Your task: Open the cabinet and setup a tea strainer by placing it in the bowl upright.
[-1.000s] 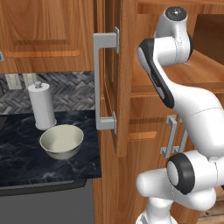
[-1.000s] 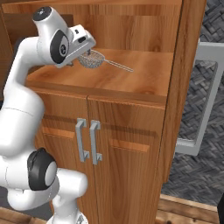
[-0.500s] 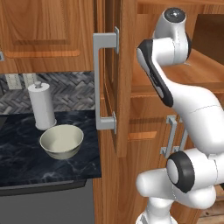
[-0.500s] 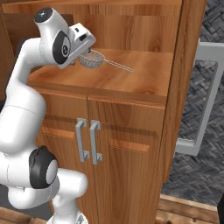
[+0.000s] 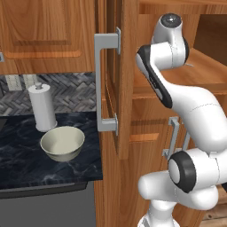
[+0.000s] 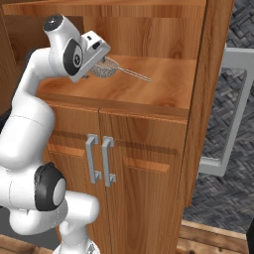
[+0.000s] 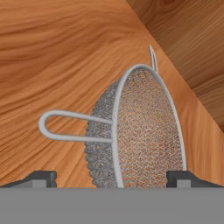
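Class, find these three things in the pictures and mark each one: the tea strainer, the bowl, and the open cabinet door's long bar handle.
tea strainer [image 7: 144, 131]: hand view, on the wire mesh of its basket.
bowl [image 5: 62, 142]: left base view, on its pale inner wall.
bar handle [image 5: 98, 84]: left base view, on the vertical grey bar.

The arm [image 5: 186, 102] is built of glossy white, rounded link shells with smooth seams. Dark joints separate the links — a large black band around a plain white round cap near the base, a black curved band along the upper link. A small dark cap with a grey centre — circular — tops the uppermost joint. The fingertips [image 7: 40, 178] are dark grey and blocky.
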Available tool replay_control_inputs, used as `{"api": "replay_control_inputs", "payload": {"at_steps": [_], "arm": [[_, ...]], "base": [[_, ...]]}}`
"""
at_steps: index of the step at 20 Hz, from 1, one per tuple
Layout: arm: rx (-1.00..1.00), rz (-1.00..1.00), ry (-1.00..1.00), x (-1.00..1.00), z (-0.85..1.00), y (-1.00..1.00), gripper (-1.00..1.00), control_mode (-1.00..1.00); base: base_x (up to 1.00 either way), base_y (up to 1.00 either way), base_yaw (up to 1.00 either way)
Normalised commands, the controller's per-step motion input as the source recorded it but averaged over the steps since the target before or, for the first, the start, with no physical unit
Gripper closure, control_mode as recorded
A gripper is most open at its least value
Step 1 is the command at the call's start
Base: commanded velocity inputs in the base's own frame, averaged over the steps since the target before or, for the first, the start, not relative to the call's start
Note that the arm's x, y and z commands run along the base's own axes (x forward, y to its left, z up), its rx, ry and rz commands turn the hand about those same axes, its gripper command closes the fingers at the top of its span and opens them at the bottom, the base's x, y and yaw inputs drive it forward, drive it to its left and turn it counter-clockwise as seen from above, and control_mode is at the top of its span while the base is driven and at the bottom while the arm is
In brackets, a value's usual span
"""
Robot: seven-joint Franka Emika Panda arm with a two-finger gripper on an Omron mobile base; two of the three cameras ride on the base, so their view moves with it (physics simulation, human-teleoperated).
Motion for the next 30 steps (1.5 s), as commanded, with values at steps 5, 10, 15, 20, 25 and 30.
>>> {"api": "replay_control_inputs", "payload": {"at_steps": [5, 10, 15, 20, 25, 30], "arm": [[-0.03, 0.0, 0.1, 0.17, -0.16, 0.0, -1.0, -1.0], [-0.02, 0.01, 0.03, 0.17, -0.01, 0.0, -1.0, -1.0], [0.0, 0.01, 0.04, 0.13, 0.0, 0.0, -1.0, -1.0], [0.0, 0.04, 0.06, 0.05, 0.0, 0.01, 1.0, -1.0], [0.0, 0.03, 0.01, 0.01, 0.0, 0.0, 1.0, -1.0], [0.0, 0.02, 0.0, 0.01, 0.0, 0.0, 1.0, -1.0]], "base": [[0.0, 0.0, 0.0], [0.0, 0.0, 0.0], [0.0, 0.0, 0.0], [0.0, 0.0, 0.0], [0.0, 0.0, 0.0], [0.0, 0.0, 0.0]]}}
